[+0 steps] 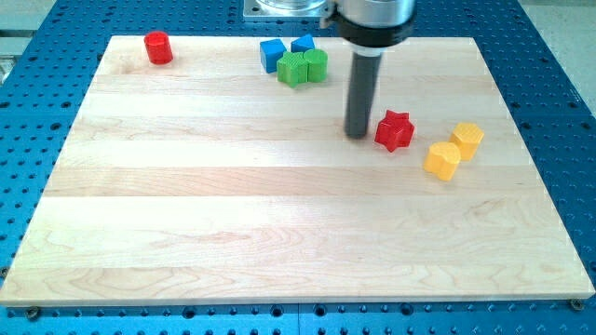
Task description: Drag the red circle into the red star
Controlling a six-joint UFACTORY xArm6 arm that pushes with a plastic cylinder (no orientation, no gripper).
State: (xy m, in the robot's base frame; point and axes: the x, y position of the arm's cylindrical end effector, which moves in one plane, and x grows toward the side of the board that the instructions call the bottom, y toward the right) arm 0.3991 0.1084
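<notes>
Tip: the rod's lower end, my tip point(358, 136), rests on the wooden board point(279, 233) right of centre in the upper half. It is a bare rod with nothing to open or close and nothing held.
Nearest block: the red star point(394, 130) sits just beside the tip on the view's right; whether the two touch cannot be told.
Yellow pair: two yellow blocks lie further toward the view's right, the lower yellow block point(442, 160) and the upper yellow block point(467, 139), near each other and near the star but apart from it.
Top cluster: toward the view's top, left of the rod, a green star-like block point(292, 69) and a second green block point(316, 65) sit together, with a blue block point(272, 54) and another blue block point(303, 44) just behind them.
Task block: the red circle point(158, 46) stands alone at the board's top left corner, well apart from the tip and from the red star.
Step in hand: judged from this layout, the push has not begun; the tip is at the goal end, not at the block to be moved.
Next move: the tip likely has to travel to the far left side of the red circle, skirting the green and blue cluster, then push it rightward and slightly down toward the star.
</notes>
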